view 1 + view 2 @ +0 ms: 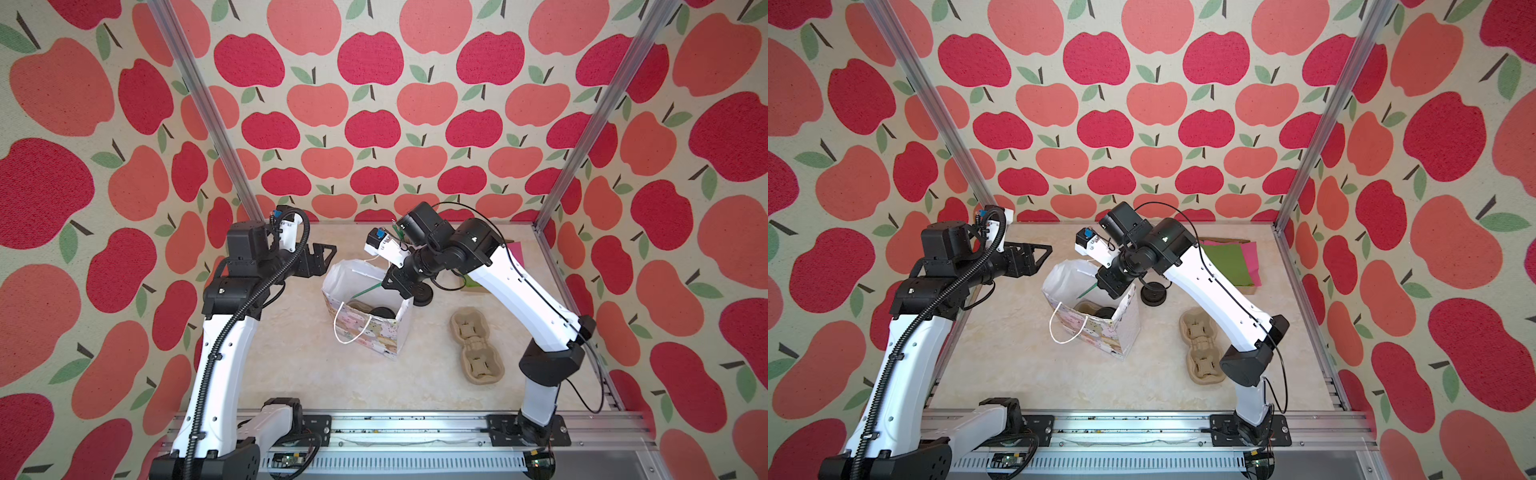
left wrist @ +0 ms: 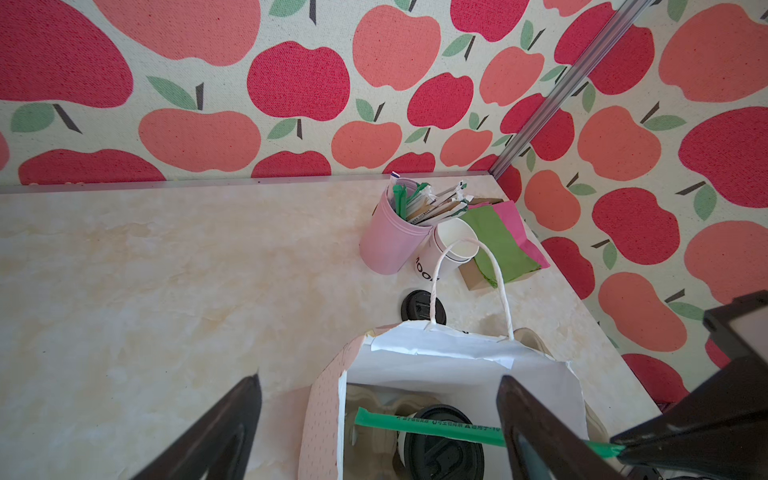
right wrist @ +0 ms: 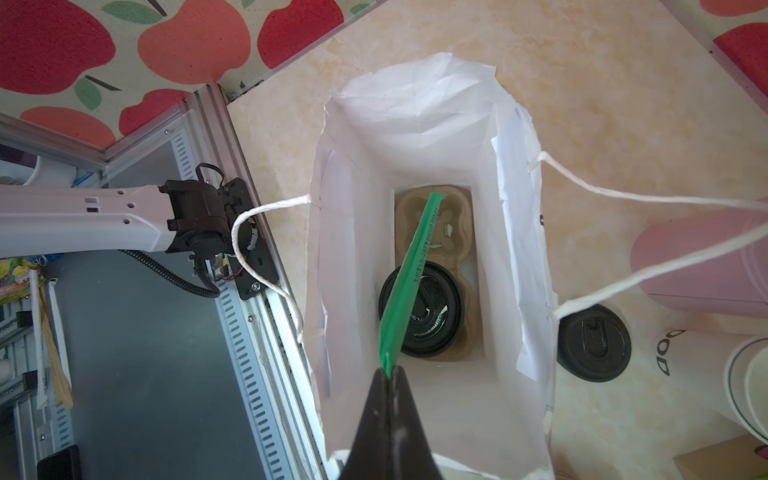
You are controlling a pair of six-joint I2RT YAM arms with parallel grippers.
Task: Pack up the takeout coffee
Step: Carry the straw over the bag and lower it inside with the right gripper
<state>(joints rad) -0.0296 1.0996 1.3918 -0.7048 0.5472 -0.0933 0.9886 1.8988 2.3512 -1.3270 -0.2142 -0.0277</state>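
Paper bag stands open mid-frame in both top views; takeout coffee sits down inside it, only the black lid showing. Right gripper comes over the bag's rim from the right of frame, jaws pinched on a green straw slanting into the bag. Left gripper hangs upper left of the bag, clear of it, jaws spread with nothing between. Spare carrier lies on the table at lower right of the bag; loose lid just beside the bag's right wall. Left wrist view: fingers wide apart above the bag mouth, coffee under the straw, and beyond the bag a pink holder of stirrers just beside an uncapped white cup, green and pink napkins next to it. Right wrist view: jaws closed on the straw's end; straw crosses over the coffee's lid; coffee seated in one pocket of a pulp carrier on the bag floor
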